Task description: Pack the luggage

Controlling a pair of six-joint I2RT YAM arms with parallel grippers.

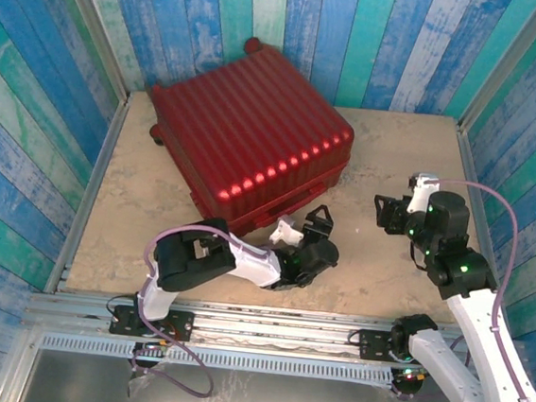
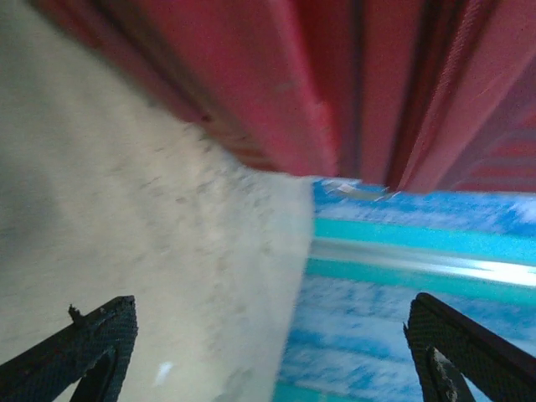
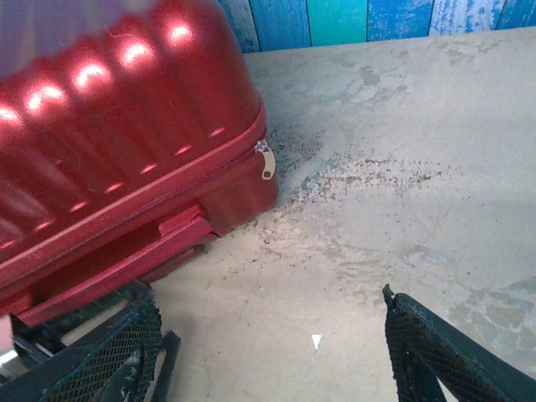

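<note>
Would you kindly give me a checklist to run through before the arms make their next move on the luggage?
1. Luggage lid down, lying flat on the table: ok.
2. Zipper pull at the corner unobstructed: ok.
3. Left gripper open, empty, by the luggage's front edge: ok.
4. Right gripper open, empty, apart from the luggage: ok.
5. Far side fully shut: cannot tell.

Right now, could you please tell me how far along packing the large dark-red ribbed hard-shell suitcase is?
Done: the suitcase lies flat on the beige table with its shells shut, the zipper pull at its near corner. In hand: nothing; the left gripper is open at its near edge, the right gripper open, apart from it. Left: possibly finishing the zip; I cannot tell whether it is fully closed.
</note>
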